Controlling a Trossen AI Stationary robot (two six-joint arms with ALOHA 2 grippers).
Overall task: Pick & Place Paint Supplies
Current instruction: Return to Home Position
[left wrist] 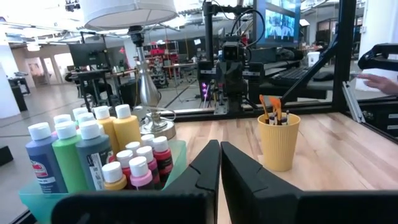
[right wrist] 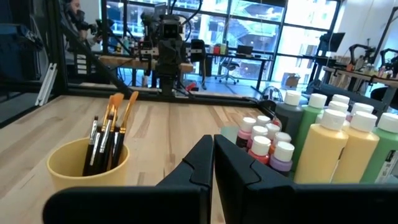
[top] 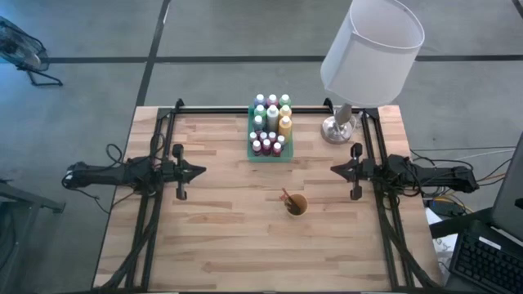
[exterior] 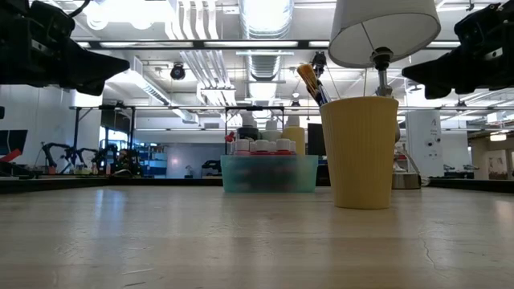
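Observation:
Many small paint bottles [top: 270, 122] with pale caps stand upright in a translucent green tray [top: 270, 157] at the table's far middle; they also show in the left wrist view [left wrist: 93, 149] and the right wrist view [right wrist: 323, 137]. Thin paintbrushes [right wrist: 112, 130] stand handle-down in a yellow cup [top: 296, 206] nearer the table's middle. My left gripper [top: 200, 171] hovers level at the table's left side, shut and empty [left wrist: 220, 144]. My right gripper [top: 333, 169] hovers level at the right side, shut and empty [right wrist: 212, 138]. Both point toward the table's middle.
A lamp with a white shade [top: 372, 49] stands at the far right, its metal base [top: 337, 129] beside the tray. Black frame rails [top: 155, 204] run along both table sides. Bare wood lies between the grippers and toward the near edge. A person's hand [left wrist: 379, 79] shows beyond the table.

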